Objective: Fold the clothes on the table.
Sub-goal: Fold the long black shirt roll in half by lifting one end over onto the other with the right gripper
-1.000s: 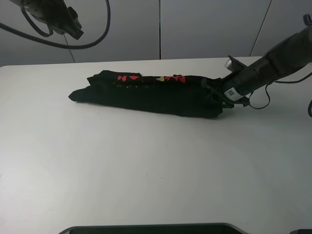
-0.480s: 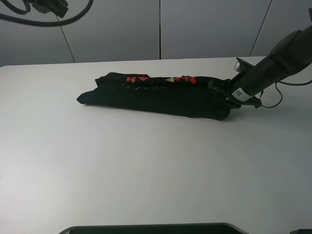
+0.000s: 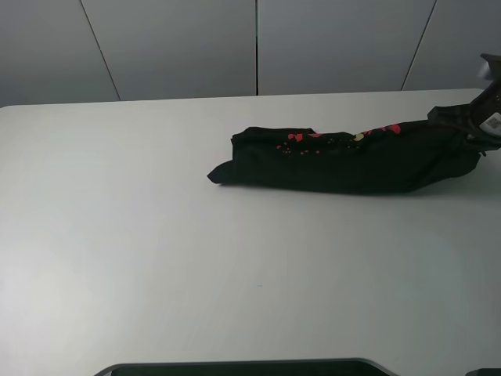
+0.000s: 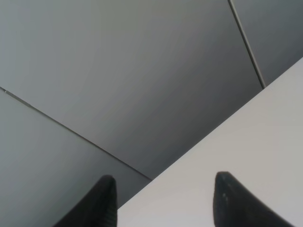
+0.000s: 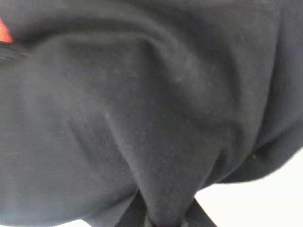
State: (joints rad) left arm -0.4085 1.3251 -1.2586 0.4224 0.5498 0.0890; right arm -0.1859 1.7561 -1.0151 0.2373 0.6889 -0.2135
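A black T-shirt (image 3: 344,160), already folded lengthwise into a long narrow band, lies across the right side of a white table (image 3: 235,274). The right gripper (image 3: 473,129) is clamped on its right end, which seems slightly lifted. The left gripper (image 4: 161,203) hangs open and empty, away from the cloth. Crosswise folds likely remain.

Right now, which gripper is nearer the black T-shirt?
Right. The right gripper is shut on one end of the T-shirt; the left gripper stands open, facing wall and table, no shirt in view.
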